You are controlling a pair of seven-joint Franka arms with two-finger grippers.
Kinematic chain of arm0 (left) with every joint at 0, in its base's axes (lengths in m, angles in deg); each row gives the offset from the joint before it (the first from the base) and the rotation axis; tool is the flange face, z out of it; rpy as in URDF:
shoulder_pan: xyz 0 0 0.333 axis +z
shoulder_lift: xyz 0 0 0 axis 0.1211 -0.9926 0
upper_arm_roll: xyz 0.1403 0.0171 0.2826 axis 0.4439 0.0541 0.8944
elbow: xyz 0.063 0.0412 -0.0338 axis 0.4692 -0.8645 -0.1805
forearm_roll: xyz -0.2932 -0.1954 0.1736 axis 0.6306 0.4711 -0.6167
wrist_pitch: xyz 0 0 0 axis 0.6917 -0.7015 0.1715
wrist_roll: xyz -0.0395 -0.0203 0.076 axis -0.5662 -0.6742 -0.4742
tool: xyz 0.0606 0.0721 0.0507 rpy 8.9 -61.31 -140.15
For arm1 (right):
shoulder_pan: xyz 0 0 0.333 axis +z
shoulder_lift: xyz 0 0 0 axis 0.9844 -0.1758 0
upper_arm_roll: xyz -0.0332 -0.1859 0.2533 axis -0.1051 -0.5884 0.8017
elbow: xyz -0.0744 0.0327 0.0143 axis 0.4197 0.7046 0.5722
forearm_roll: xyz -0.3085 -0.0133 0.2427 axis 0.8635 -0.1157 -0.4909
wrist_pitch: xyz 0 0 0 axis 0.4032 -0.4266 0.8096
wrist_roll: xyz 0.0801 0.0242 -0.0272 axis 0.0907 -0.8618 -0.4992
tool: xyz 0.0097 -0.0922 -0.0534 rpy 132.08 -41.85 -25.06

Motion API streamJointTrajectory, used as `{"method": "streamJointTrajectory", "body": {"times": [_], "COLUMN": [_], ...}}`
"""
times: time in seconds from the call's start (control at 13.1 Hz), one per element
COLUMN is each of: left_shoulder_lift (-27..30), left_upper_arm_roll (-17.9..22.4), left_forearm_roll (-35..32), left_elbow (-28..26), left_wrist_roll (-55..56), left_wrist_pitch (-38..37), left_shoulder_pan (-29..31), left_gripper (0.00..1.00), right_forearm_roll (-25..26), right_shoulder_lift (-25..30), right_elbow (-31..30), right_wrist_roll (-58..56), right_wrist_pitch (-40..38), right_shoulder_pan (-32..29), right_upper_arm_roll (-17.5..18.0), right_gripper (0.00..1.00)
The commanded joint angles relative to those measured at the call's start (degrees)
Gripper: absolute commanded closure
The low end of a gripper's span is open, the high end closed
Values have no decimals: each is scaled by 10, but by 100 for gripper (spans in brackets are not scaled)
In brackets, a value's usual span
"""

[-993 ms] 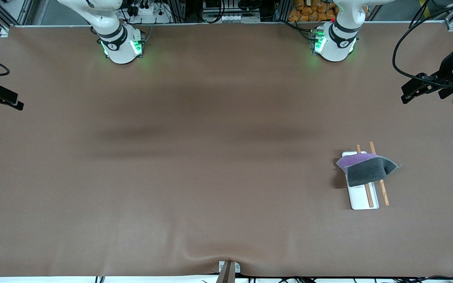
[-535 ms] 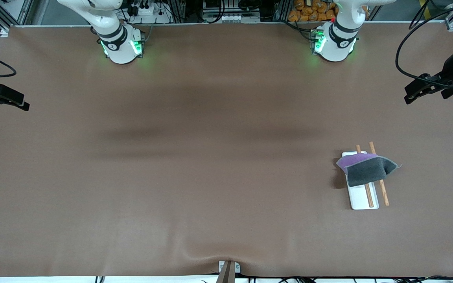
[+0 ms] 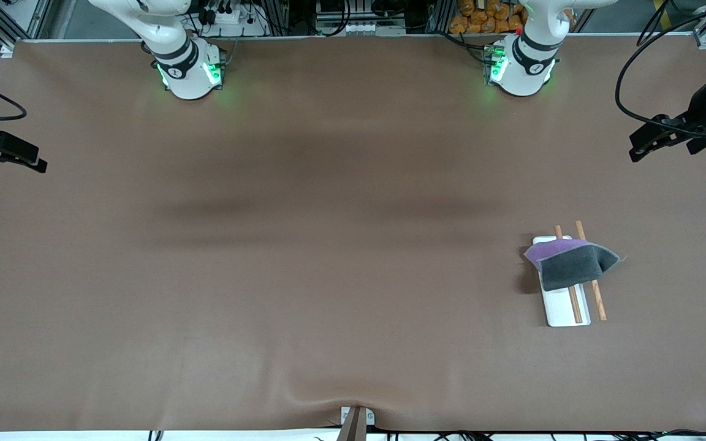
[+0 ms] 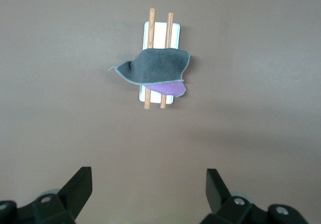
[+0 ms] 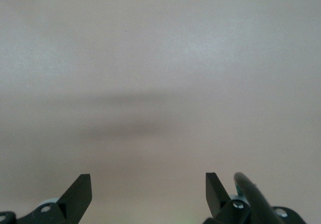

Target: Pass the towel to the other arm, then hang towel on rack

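Front view: the rack (image 3: 564,309) is standing on the brown bench (image 3: 304,275) toward the left arm's end, its two rods (image 3: 598,303) lying parallel; the towel (image 3: 570,262) is draping across them, grey face up, a purple edge showing. The left end effector (image 3: 638,150) is hanging over the bench edge at the left arm's end, the right end effector (image 3: 34,162) over the right arm's end. Left wrist view: the left end effector (image 4: 149,191) is gaping wide, gripping nothing, with towel (image 4: 155,68) and rack (image 4: 161,33) below. Right wrist view: the right end effector (image 5: 149,191) is gaping wide, gripping nothing, over bare bench (image 5: 160,73).
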Motion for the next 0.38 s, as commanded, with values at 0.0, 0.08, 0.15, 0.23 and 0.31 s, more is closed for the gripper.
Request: {"method": "streamJointTrajectory", "body": {"times": [0.0, 0.08, 0.15, 0.23, 0.31], "left_shoulder_lift": [14, 14, 15, 16, 17], "left_upper_arm_roll": [7, 7, 6, 6, 6], "left_forearm_roll": [-5, -5, -5, -3, -3], "left_elbow": [-11, -11, -11, -11, -11], "left_wrist_roll": [-5, -7, -8, -8, -8], "left_wrist_pitch": [0, -5, -7, -8, -10], "left_shoulder_pan": [-7, -7, -7, -7, -7], "left_gripper": [0, 0, 0, 0, 0], "right_forearm_roll": [-6, -7, -7, -7, -6], "right_shoulder_lift": [6, 7, 7, 6, 7], "right_elbow": [-7, -6, -6, -6, -6], "right_wrist_roll": [9, 9, 9, 9, 9], "right_wrist_pitch": [-1, -1, -1, -1, -1], "right_shoulder_pan": [1, 0, 1, 1, 0], "right_upper_arm_roll": [-1, -1, -1, -1, -1], "right_gripper": [0, 0, 0, 0, 0]}}
